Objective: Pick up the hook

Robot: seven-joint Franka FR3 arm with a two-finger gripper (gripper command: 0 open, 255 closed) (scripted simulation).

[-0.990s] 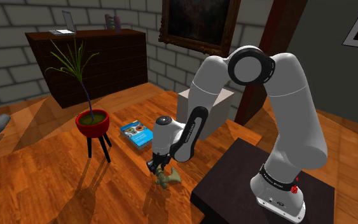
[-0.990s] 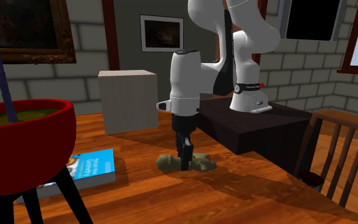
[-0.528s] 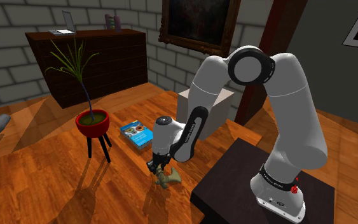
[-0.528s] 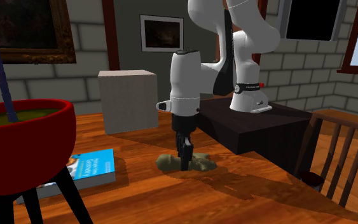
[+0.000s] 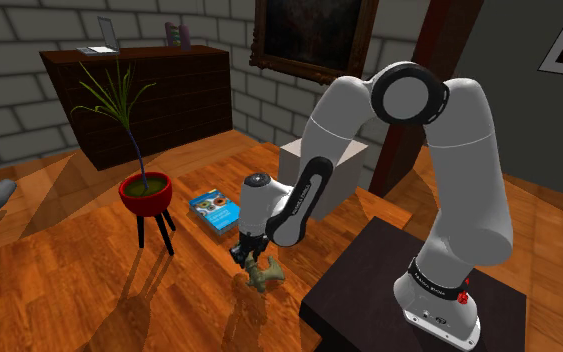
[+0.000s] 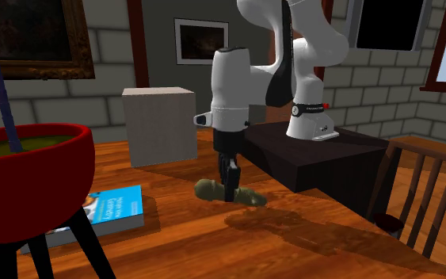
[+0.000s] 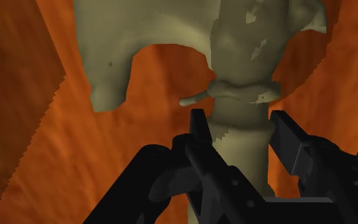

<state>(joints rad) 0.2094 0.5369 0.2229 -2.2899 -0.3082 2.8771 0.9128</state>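
**Gripper** [image 7: 238,124]: black, two fingers closed partway, clamped on either side of the hook's shank.

**Hook** [image 7: 171,38]: olive, with a collar on the shank and a curved arm branching to one side. It appears to hang just clear of the wooden tabletop [image 5: 69,290], close to the near corner of the dark stand [image 5: 389,290], with its shadow underneath.

**Hazard:** the shank is rounded and the mass sits off-centre. A quick rise or swing could pivot the hook between the pads or drop it.

**Nearby, apart:** blue book [image 5: 214,207], red plant pot [image 5: 145,192].
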